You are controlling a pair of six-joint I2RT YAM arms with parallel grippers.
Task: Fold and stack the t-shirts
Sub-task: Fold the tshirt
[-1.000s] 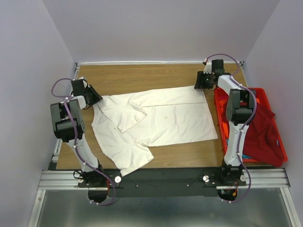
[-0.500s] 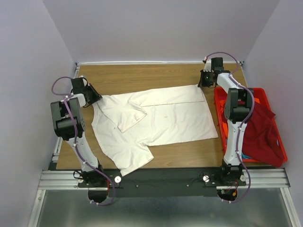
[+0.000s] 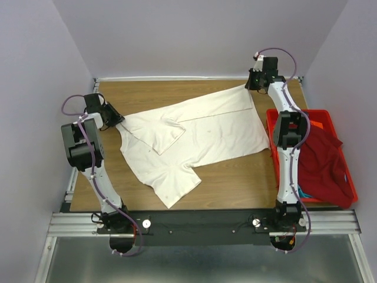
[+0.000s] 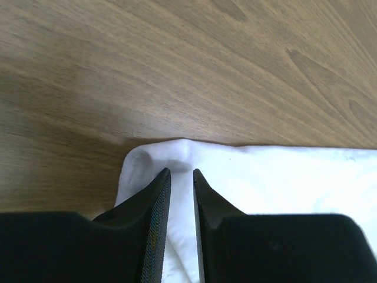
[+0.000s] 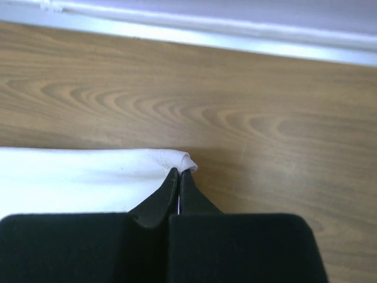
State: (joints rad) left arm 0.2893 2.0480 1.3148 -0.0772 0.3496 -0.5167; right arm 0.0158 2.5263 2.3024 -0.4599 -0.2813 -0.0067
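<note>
Cream-white t-shirt (image 3: 194,138) is pinched by right fingers (image 5: 156,206); one crate (image 3: 351,194) at 3 o'clock holds one dark red t-shirt (image 3: 321,168).

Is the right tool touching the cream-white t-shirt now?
Touching. The right wrist view shows the right tool shut on the corner hem of the cream-white t-shirt.

A wood-grain table (image 3: 177,94) sits between plain pale lilac walls (image 3: 194,35) under even light.
</note>
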